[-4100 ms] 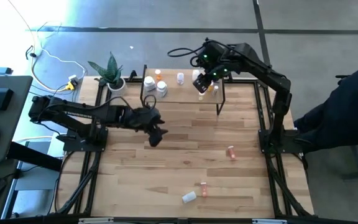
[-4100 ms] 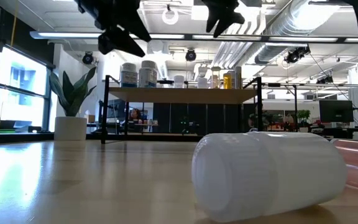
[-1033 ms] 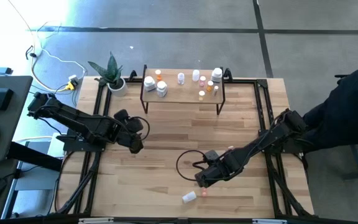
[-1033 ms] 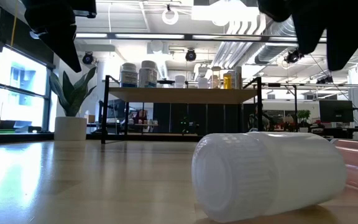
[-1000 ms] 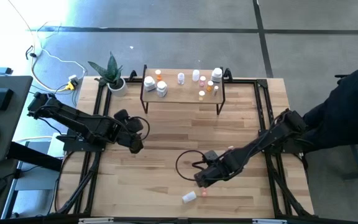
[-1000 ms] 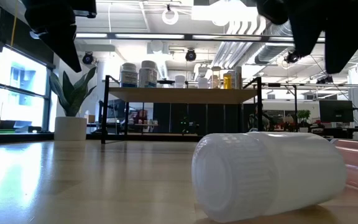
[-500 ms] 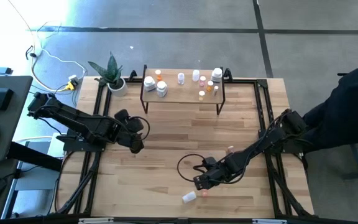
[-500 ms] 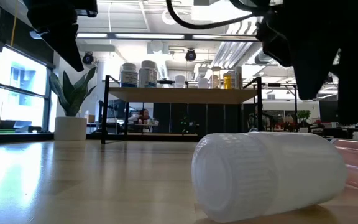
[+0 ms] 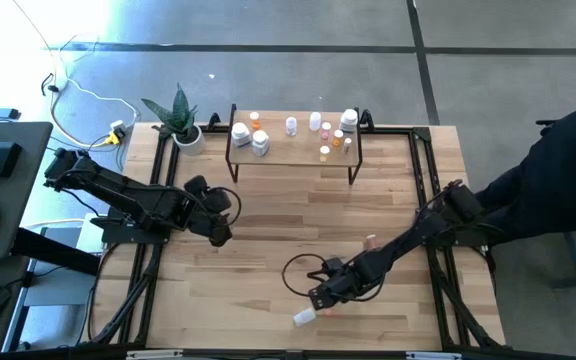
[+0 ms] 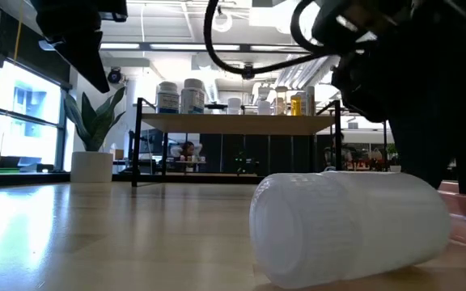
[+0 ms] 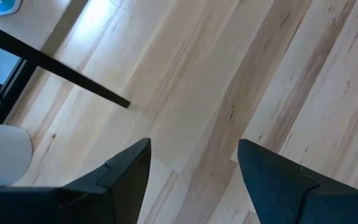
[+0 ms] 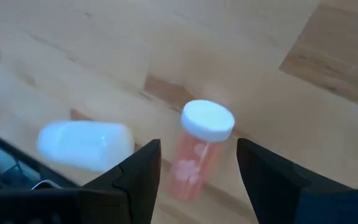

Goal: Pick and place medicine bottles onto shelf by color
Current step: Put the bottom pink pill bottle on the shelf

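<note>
— Nine or so medicine bottles (image 9: 259, 141) stand on the shelf (image 9: 293, 158) from above; three remain on the desk (image 9: 268, 250).
— Left gripper (image 9: 220, 236) waits, jaws open. Right gripper (image 9: 320, 300) has dropped lower; wrist view shows open jaws straddling the pinkish bottle (image 12: 199, 149), white bottle (image 12: 86, 145) beside.

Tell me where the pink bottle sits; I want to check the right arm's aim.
The pink bottle lies between the open right gripper's fingers in the right wrist view, near the table's front edge, beside a fallen white bottle.
</note>
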Available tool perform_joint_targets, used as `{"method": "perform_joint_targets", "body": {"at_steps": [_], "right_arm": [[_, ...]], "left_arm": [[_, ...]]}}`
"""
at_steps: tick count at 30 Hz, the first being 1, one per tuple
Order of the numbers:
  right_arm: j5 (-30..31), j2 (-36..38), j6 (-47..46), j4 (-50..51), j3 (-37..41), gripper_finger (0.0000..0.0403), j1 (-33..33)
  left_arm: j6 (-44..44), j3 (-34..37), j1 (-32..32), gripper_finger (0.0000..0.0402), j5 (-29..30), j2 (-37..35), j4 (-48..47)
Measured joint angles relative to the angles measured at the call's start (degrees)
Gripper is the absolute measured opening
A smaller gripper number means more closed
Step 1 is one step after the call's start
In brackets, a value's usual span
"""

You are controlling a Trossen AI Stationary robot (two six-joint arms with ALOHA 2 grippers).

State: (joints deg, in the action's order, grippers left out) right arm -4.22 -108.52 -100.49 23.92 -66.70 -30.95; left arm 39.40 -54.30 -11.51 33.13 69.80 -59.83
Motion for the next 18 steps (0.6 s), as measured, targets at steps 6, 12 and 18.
{"method": "perform_joint_targets", "body": {"at_steps": [6,12,18], "right_arm": [[-1.9,-1.0,-0.1,0.7,0.0,0.019,1.9],[-3.0,-1.2,0.0,0.9,0.0,0.0149,2.2],[-4.3,-1.3,0.0,0.5,0.0,0.0109,2.2]], "left_arm": [[0.0,0.0,0.0,0.0232,0.1,0.0,0.0],[-0.1,0.0,0.0,0.0232,0.1,0.0,0.0],[-0.5,0.0,0.0,0.0232,0.1,0.0,0.0]]}}
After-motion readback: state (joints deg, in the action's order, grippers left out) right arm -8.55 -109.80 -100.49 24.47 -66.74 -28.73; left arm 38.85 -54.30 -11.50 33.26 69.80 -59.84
